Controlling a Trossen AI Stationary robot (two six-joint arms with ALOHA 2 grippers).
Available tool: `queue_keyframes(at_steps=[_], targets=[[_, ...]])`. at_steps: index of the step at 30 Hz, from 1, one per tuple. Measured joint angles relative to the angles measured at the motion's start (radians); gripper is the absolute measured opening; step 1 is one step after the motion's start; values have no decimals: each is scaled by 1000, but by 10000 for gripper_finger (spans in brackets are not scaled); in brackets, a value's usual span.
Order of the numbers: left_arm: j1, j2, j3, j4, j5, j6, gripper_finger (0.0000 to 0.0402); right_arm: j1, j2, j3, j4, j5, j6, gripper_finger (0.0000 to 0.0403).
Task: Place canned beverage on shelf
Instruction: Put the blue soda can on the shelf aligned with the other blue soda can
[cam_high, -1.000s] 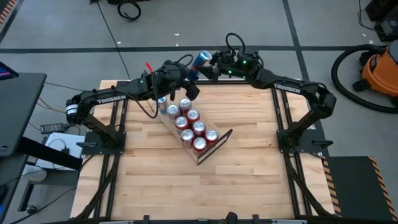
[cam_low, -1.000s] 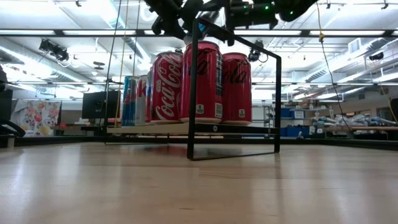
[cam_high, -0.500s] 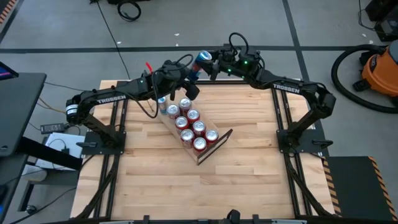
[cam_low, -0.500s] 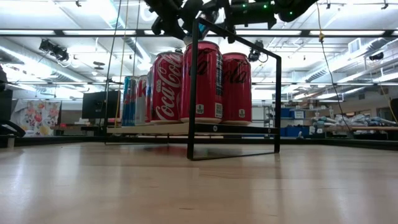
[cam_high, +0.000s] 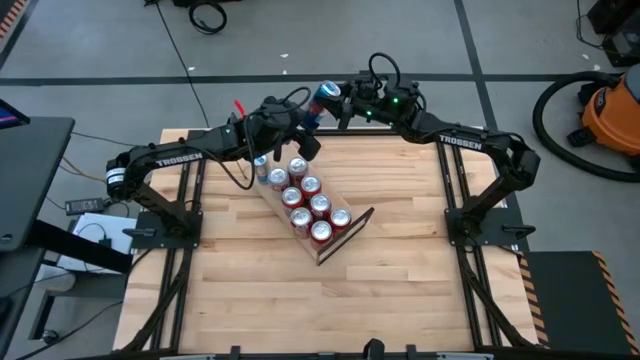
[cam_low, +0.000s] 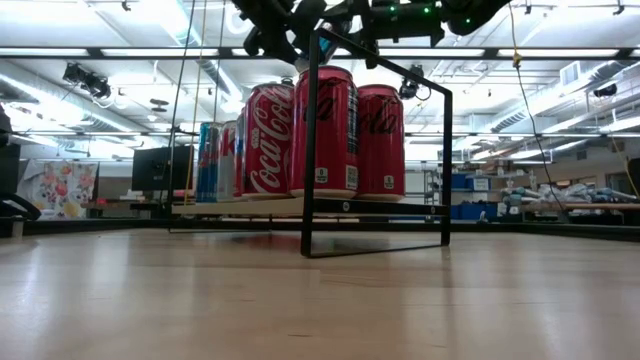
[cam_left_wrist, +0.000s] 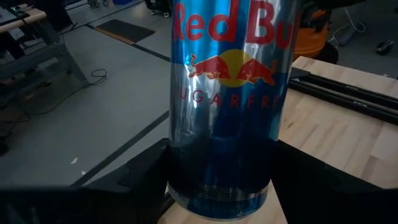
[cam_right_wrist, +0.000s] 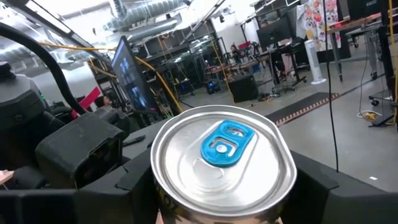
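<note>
Light-wood planking forms the tabletop (cam_high: 400, 260), which is carried on a black frame and is the largest item in the high view. Two dark arms are reached across its far edge from opposite sides.

The shelf (cam_high: 330, 247), a light-wood plank with thin black wire frames at its short ends, is laid diagonally near the middle of the tabletop. Two rows of cans (cam_high: 310, 207) are stood upright on it; in the low view red cola cans (cam_low: 325, 130) are seen at the near end, behind the wire frame, and silver-blue cans (cam_low: 208, 160) farther back.

The canned beverage (cam_high: 325, 97), a blue and silver can with red lettering, is held in the air above the far edge of the tabletop, beyond the far end of the shelf and apart from it. It is tilted, with its top turned toward the right arm.

The left hand (cam_high: 304, 118) is clamped on the lower body of the canned beverage (cam_left_wrist: 227, 106), with one dark finger on each side of it. The right hand (cam_high: 340, 103) is closed on the top end of the same can; in the right wrist view the silver lid with its blue tab (cam_right_wrist: 225, 143) is seen directly between that hand's fingers (cam_right_wrist: 99, 155).
</note>
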Motion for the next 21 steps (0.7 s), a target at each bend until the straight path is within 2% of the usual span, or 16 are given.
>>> queue_keyframes(at_steps=[7,16,21], targets=[[0,0,0,-2,-1,27,261,0,0,0,0,-4,-8,255],[-5,-61,2,-72,6,77,343,0,1,0,-42,-10,-26,255],[-21,-135,2,-169,7,52,358,1,1,0,-61,1,-41,256]])
